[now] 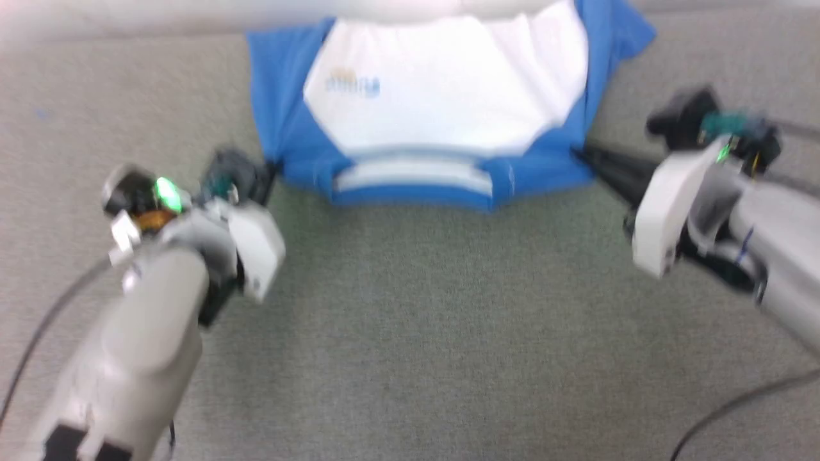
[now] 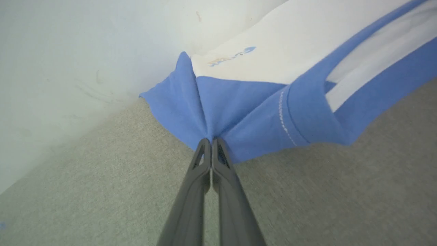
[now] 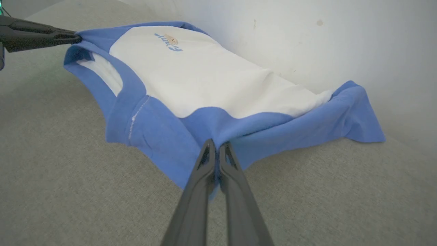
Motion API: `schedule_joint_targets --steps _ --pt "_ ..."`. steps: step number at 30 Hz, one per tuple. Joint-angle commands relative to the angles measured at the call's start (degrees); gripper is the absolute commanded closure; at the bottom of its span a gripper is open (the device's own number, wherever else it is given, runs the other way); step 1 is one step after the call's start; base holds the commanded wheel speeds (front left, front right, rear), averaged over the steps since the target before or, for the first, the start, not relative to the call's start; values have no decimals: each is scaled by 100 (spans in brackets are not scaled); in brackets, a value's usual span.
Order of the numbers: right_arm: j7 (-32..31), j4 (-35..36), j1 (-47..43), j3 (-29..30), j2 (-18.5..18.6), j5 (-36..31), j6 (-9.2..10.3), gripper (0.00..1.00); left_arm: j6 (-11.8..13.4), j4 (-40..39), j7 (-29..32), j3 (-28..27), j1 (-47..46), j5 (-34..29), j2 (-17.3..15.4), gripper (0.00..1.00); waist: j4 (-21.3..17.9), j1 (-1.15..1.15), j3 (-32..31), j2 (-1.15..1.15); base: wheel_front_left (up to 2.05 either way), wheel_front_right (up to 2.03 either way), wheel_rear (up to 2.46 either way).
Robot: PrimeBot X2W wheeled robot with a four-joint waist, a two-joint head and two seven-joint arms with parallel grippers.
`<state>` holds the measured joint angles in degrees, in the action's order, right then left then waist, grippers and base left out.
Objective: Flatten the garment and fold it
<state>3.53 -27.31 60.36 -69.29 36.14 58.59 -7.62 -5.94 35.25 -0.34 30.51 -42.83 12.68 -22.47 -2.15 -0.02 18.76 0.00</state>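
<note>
The garment (image 1: 448, 96), a white shirt with blue sleeves and blue neckband, is held up by its shoulders over the grey surface with its neck toward me and its body running to the far wall. My left gripper (image 1: 272, 168) is shut on the blue shoulder fabric at the shirt's left corner; the left wrist view shows the garment (image 2: 273, 102) pinched and puckered at that gripper (image 2: 212, 140). My right gripper (image 1: 580, 152) is shut on the blue fabric at the right shoulder. In the right wrist view the garment (image 3: 205, 75) bunches at that gripper (image 3: 215, 143), and the left gripper (image 3: 76, 37) grips the far corner.
A grey fabric surface (image 1: 416, 320) spreads in front of the shirt. A pale wall (image 3: 307, 34) rises just behind the garment. One blue sleeve (image 3: 355, 116) is bunched at the wall side. Cables trail from both arms.
</note>
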Motion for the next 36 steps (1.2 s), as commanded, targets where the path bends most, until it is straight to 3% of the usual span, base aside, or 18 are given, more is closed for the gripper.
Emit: schedule_joint_targets --steps 1,8,22,31,36 --pt "74 56 -215 -74 71 64 13 100 71 -151 81 20 306 55 -126 100 152 2 -594 0 0 0 0" --pt "51 275 -969 -311 265 29 13 100 211 -1070 551 125 1582 263 -451 100 280 2 -1138 0 0 0 0" --pt "-1068 924 -2517 -399 904 -196 13 100 542 -2952 1677 398 3891 892 -916 100 445 2 -2035 0 0 0 0" --pt "-1952 1679 -3436 -105 1527 206 13 100 662 -3934 2537 604 4879 1426 -1131 100 524 2 -2308 0 0 0 0" --pt "-2547 1994 -3974 175 1661 241 13 100 729 -4178 2929 758 5185 1557 -1213 100 553 2 -2287 0 0 0 0"
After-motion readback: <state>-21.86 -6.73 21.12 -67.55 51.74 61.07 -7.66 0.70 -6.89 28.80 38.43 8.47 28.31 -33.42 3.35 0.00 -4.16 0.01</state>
